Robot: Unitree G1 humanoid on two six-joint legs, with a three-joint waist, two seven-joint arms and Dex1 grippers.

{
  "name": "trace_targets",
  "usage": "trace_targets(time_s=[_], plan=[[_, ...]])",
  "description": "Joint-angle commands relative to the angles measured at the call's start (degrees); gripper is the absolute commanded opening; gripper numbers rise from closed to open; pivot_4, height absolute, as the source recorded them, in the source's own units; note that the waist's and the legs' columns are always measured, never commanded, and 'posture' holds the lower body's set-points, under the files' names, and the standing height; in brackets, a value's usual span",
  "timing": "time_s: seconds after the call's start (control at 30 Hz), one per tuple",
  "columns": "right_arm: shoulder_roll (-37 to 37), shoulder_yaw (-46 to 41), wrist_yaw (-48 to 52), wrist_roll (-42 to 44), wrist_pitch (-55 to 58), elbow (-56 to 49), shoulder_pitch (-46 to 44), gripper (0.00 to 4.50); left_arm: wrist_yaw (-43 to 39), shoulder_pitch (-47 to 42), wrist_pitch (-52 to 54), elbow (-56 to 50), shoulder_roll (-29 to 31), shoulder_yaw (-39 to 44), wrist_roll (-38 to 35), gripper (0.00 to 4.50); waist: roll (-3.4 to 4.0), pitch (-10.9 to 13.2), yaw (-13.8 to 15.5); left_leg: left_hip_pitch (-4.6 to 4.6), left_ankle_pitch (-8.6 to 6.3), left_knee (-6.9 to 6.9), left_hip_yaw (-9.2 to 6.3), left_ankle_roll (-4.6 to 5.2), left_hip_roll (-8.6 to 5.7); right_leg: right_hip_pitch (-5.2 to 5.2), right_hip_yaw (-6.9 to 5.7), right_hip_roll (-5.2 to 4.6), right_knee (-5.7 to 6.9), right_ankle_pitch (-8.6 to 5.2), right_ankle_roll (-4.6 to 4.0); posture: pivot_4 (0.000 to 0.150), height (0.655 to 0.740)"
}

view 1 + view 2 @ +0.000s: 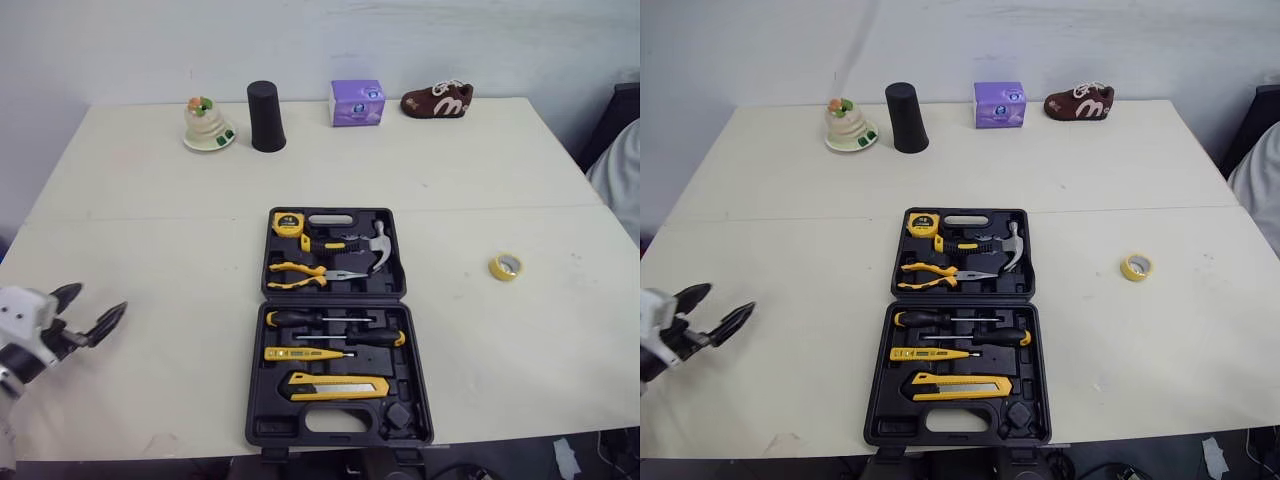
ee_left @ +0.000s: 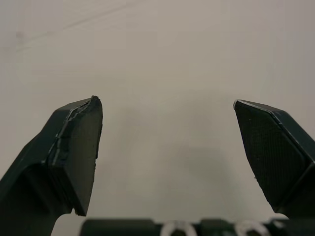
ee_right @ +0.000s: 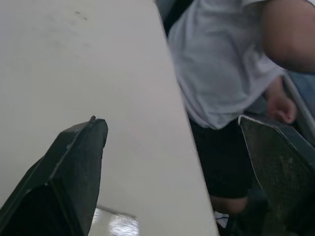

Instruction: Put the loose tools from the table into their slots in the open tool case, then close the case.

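Note:
The black tool case [image 1: 398, 262] lies open mid-table. Its far half holds a yellow tape measure [image 1: 288, 222], a hammer [image 1: 375, 245] and pliers [image 1: 305, 273]. In the near half lie screwdrivers [image 1: 330, 320], a yellow tester [image 1: 305, 353] and a utility knife [image 1: 338, 386]. A yellow tape roll [image 1: 505, 266] lies loose on the table to the right of the case. My left gripper [image 1: 98, 300] hovers open and empty over the near-left table, well left of the case. In the right wrist view my right gripper [image 3: 170, 120] is open and empty over the table's edge.
Along the far edge stand a toy on a plate [image 1: 207, 124], a black cup [image 1: 266, 117], a purple box [image 1: 357, 102] and a brown shoe [image 1: 437, 99]. A person in a white shirt [image 3: 221, 64] sits just off the table's right side.

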Motion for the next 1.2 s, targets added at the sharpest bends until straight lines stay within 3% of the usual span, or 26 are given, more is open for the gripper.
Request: trace_targets(time_s=[0.03,0.37,0.5,0.67,0.8,0.87,1.03,1.2], plan=[[-0.9,-3.2,-5.8,-1.3,1.9,6.3,3.1,4.5,1.9,1.1,-1.0,-0.1,1.1,5.0,-1.5,4.44,-0.01,0.0,0.1,0.0,-0.01,0.0,0.0,0.0,0.0,0.0,0.0,-0.02,-0.01,-0.02,-0.02,0.15,0.74],[-1.3,5.0,1.9,5.0,3.1,-3.9,-3.9,4.5,0.7,-4.3,5.4,-11.1,1.1,0.1,-5.6,4.44,0.02,0.0,-2.2,0.15,0.03,0.0,0.05,-0.1,-0.01,0.39,0.05,-0.02,0.17,0.19,0.06,0.15,0.74],[-6.9,11.3,10.0,8.1,9.8,-12.4,-8.0,4.5,-4.3,-7.0,12.6,-20.0,1.9,-4.3,-12.5,4.44,0.14,0.1,-2.4,0.15,0.35,-0.01,0.11,-0.15,-0.01,0.33,0.13,0.04,0.25,0.36,0.15,0.15,0.74],[-18.5,22.5,18.8,10.8,24.0,-19.5,-16.9,4.5,-8.4,-10.9,16.7,-29.1,3.9,-13.0,-14.1,4.44,0.26,0.2,-2.0,0.15,0.69,-0.01,-0.03,-0.22,-0.02,0.2,0.13,0.11,0.34,0.4,0.19,0.15,0.74],[-25.0,34.6,25.5,9.0,30.5,-17.8,-28.0,4.5,-9.9,-14.3,16.4,-33.9,2.5,-18.6,-14.5,4.44,0.34,0.3,-1.6,0.03,0.71,0.0,-0.08,-0.19,-0.03,0.01,0.15,0.14,0.19,0.44,0.26,0.15,0.74],[-26.5,42.5,29.2,4.3,28.6,-15.4,-35.2,4.5,-10.5,-16.0,17.1,-36.1,1.3,-21.5,-15.8,4.44,0.35,0.3,-1.4,-0.06,0.68,0.02,-0.07,-0.17,-0.03,0.01,0.15,0.15,0.06,0.41,0.3,0.15,0.74],[-23.0,59.1,34.3,-7.6,27.8,-3.5,-56.7,4.5,-10.7,-21.5,24.7,-40.3,0.1,-26.7,-22.0,4.44,0.42,0.7,-1.5,-0.32,0.5,0.36,0.09,0.0,-0.04,-0.18,0.21,0.08,0.06,0.4,0.37,0.15,0.74],[-18.3,67.7,37.8,-16.2,23.7,9.4,-69.1,4.5,-11.3,-23.9,25.7,-41.7,-0.3,-29.7,-21.4,4.44,0.49,0.8,-1.7,-1.02,0.49,1.02,0.14,-0.01,0.02,-0.98,0.28,0.14,0.65,0.38,0.35,0.15,0.74]])
